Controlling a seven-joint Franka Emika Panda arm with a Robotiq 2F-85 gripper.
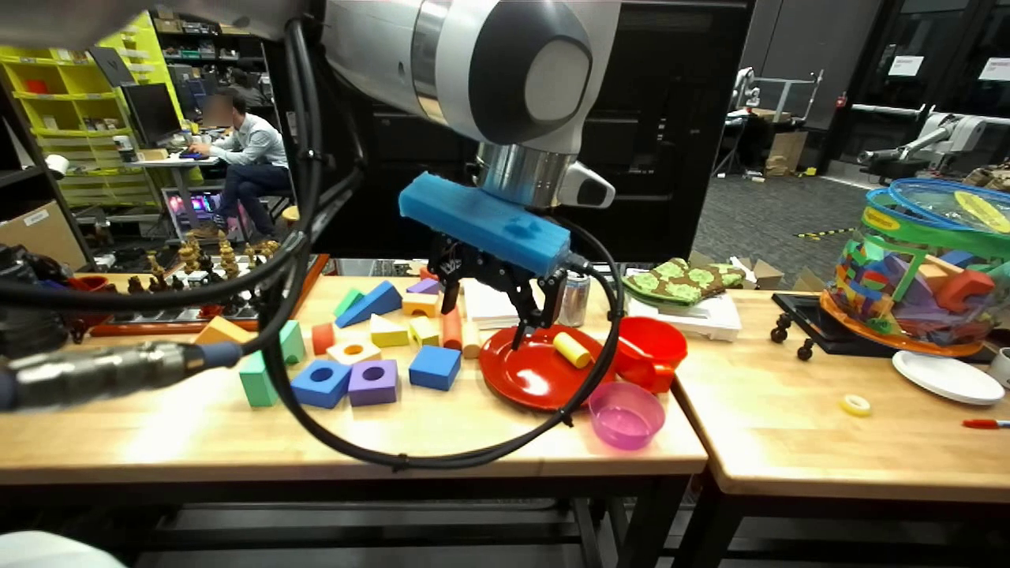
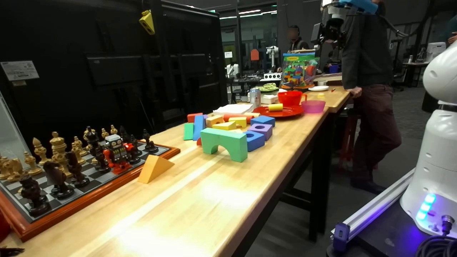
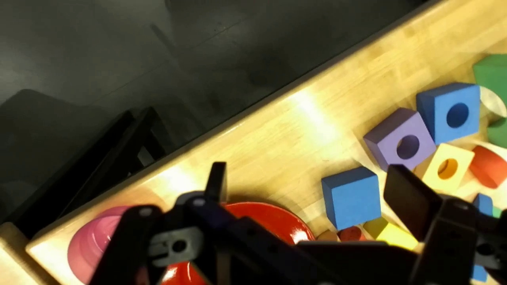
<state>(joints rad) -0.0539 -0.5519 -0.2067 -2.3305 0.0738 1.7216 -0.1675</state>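
My gripper (image 1: 483, 317) is open and empty, held above the wooden table; its spread fingers (image 3: 309, 178) also show in the wrist view, and it appears high up in an exterior view (image 2: 328, 39). Between the fingers in the wrist view lies a blue block (image 3: 354, 200), well below and untouched. A red plate (image 1: 517, 383) lies under the gripper with a yellow cylinder (image 1: 571, 349) on it; in the wrist view the gripper hides part of the plate (image 3: 265, 215). A purple block with a hole (image 3: 408, 146) and a blue block with a hole (image 3: 455, 114) lie beside.
A red cup (image 1: 651, 347) and a pink bowl (image 1: 627, 418) stand by the plate. A green arch (image 2: 223, 137), orange wedge (image 2: 153, 169) and chessboard (image 2: 167, 153) are farther along. A can (image 2: 255, 97) stands behind. A tub of blocks (image 1: 923, 276) is on the adjoining table.
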